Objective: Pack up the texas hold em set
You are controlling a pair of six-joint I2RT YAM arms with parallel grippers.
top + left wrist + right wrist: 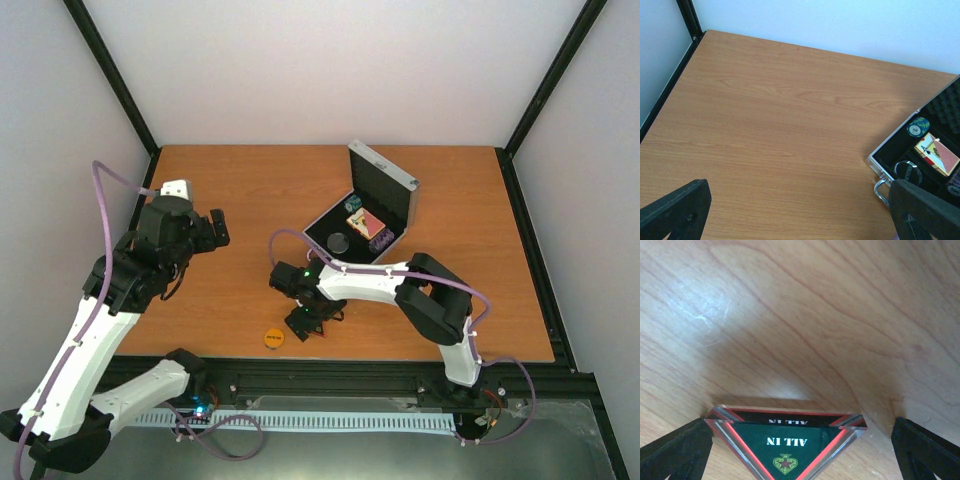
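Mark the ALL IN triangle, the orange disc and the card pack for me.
ALL IN triangle [785, 449]: right wrist view, green face below the lettering.
orange disc [275, 338]: top external view, centre of top face.
card pack [942, 156]: left wrist view, red patterned part.

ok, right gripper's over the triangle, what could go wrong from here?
1. The triangle lies flat on the table, inside the open right gripper. Its slanted edges could slip out as the jaws close.
2. The orange disc sits close beside that gripper, near the table's front edge. A sweep might knock it off.
3. The case lid stands upright, so a low carry could clip it.
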